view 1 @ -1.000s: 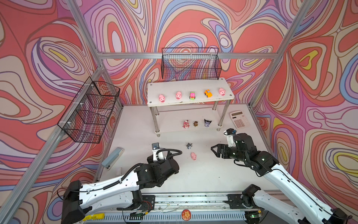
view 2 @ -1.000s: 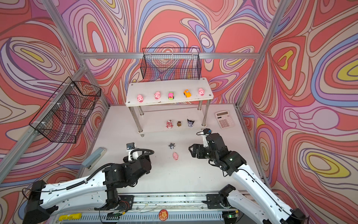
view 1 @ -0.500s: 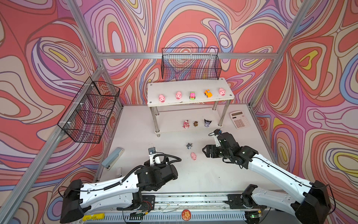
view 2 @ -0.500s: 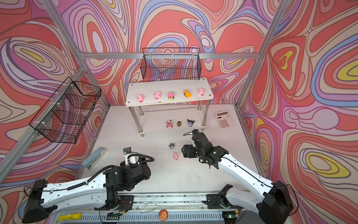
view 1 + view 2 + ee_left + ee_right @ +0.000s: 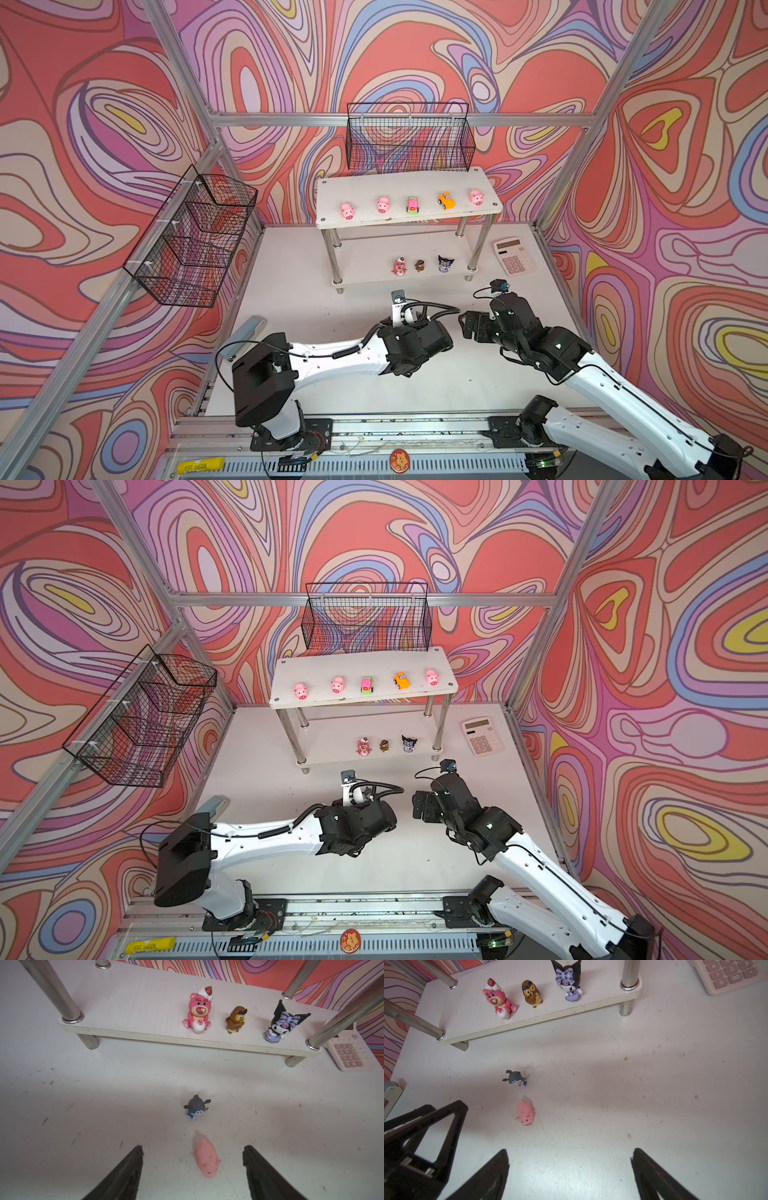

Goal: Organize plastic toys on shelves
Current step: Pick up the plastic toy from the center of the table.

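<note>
**Pig [image 5: 205,1159] and grey figure [image 5: 196,1108] on table [image 5: 291,1126], both grippers open**

Left gripper [image 5: 193,1148]: jaws apart, empty. In its wrist view the pig lies between the fingers, no contact. Grey figure is just beyond, toward the rack [image 5: 135,1005]. Right gripper [image 5: 570,1150]: wide open, empty, close by. Lower board: bear [image 5: 198,1013], brown figure [image 5: 235,1020], horned figure [image 5: 280,1022]. Top board [image 5: 365,187]: three pigs [image 5: 347,211], two cars [image 5: 412,205].

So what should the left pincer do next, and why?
Probably ease forward, lower and close on the pink pig: it lies loose on the table between the left pincer's open jaws, ungripped, and belongs on the shelves.
</note>
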Tool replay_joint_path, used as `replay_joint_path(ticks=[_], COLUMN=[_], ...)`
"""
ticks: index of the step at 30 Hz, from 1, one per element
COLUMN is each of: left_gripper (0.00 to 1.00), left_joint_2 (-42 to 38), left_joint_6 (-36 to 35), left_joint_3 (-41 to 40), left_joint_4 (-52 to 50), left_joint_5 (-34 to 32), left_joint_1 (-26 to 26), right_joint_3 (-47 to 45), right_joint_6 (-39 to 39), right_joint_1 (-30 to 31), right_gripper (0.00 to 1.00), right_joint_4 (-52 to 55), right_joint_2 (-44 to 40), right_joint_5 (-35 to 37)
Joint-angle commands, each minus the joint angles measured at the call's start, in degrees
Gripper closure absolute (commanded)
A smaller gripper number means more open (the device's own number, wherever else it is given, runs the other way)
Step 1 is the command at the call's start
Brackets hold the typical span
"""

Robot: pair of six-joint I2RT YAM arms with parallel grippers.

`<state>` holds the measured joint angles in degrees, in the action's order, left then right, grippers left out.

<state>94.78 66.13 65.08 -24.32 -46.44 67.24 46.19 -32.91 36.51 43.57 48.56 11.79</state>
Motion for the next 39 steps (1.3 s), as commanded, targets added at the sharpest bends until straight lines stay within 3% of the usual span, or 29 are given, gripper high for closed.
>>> replay_joint_path(ticks=[1,12,23,33,39], left_gripper=[0.24,0.42,0.43,0.52,0.51], left_joint_2=[4.08,11.51,14.42,17.89,19.11], left_joint_6=[0.36,-0.42,-1.53,-3.44,-4.34], left_joint_3=[3.08,11.18,12.15,14.21,15.4], left_joint_4=[0.04,-5.45,-4.63,-3.95,-4.16], left_joint_5=[3.59,6.58,8.95,10.54,10.74], left_joint_1=[-1.59,-7.13,-9.83,-11.87,-12.2], right_joint_3=[2.28,3.09,3.2,3.32,3.2], right_joint_6=[-0.23,-0.72,-0.69,-0.67,-0.58], right_joint_1=[0.05,0.06,0.05,0.05,0.05], right_gripper=[0.03,0.03,0.02,0.02,0.02], right_joint_4=[4.68,7.05,7.05,7.4,7.32], right_joint_2=[-2.09,-6.02,-5.66,-6.01,-6.08], right_joint_5=[1.39,-0.33,-0.44,-0.41,-0.62])
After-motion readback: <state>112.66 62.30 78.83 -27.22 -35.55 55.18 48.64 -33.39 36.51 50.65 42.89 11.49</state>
